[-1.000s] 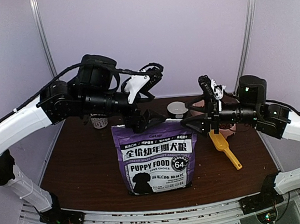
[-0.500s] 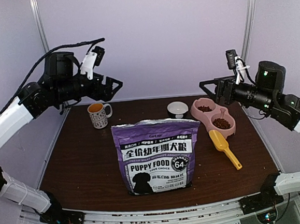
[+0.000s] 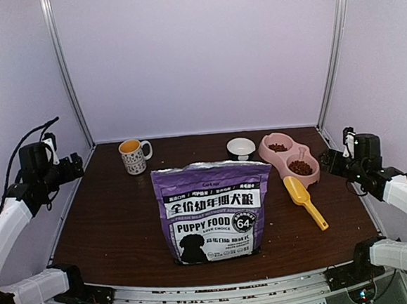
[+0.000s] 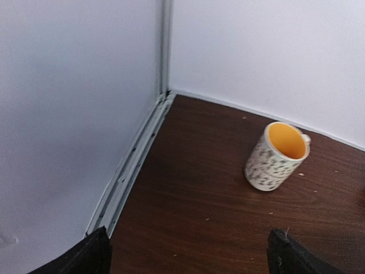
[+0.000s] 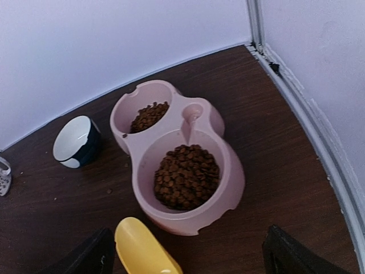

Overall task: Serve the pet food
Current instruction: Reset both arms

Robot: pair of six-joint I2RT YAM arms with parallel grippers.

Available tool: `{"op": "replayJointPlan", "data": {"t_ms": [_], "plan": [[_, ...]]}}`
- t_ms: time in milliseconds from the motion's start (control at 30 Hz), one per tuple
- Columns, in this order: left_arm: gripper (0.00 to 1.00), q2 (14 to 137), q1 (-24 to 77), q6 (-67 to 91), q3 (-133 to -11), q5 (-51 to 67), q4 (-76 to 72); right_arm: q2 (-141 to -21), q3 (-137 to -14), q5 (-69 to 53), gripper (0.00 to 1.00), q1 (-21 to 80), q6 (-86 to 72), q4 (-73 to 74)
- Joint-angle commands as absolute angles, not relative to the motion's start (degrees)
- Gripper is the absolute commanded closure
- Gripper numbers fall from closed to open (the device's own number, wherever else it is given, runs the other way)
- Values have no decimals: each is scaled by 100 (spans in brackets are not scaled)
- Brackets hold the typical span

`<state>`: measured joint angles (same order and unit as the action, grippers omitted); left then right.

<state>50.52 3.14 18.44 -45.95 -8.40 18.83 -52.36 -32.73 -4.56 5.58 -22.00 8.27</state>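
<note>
the whole thing sits on a dark brown wood-grain table, boxed in on three sides by plain pale lilac walls: back wall, left wall, right wall. a thin silver post stands in each back corner, left post and right post, both leaning a bit outward in the top view. a pale metal channel runs where the table's left edge meets the wall, and there's a matching strip on the right side. a silver slotted rail crosses the near edge. the light is soft and even, with a faint sheen on the wood.
</note>
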Motion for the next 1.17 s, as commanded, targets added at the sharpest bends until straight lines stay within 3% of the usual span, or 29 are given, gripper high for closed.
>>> {"op": "replayJointPlan", "data": {"t_ms": [0, 100, 267, 467, 633, 800, 1133], "plan": [[2, 4940, -927, 2473, -3427, -430, 596, -4590, -2777, 252, 9, 154, -1731, 85], [2, 5140, -1475, 2660, -2770, -253, -125, -4200, -2266, 687, 8, 36, -1515, -356], [2, 5051, -1493, 2053, -2251, -1157, -757, -3662, -1327, 931, 8, -2, -1433, -1642], [2, 5003, -1488, 1443, -1472, -1318, -2397, -3674, -378, 1117, 8, -9, -1229, -3552], [2, 5749, -1480, 1370, -1185, -945, -4252, -4302, -350, 1102, 8, -9, -1134, -4206], [2, 6700, -1327, 1301, -1358, -949, -5092, -5002, -465, 1025, 8, -9, -1092, -4599], [2, 7064, -796, 750, -1533, -1172, -5238, -5428, -651, 899, 8, -9, -1031, -4638]]}}
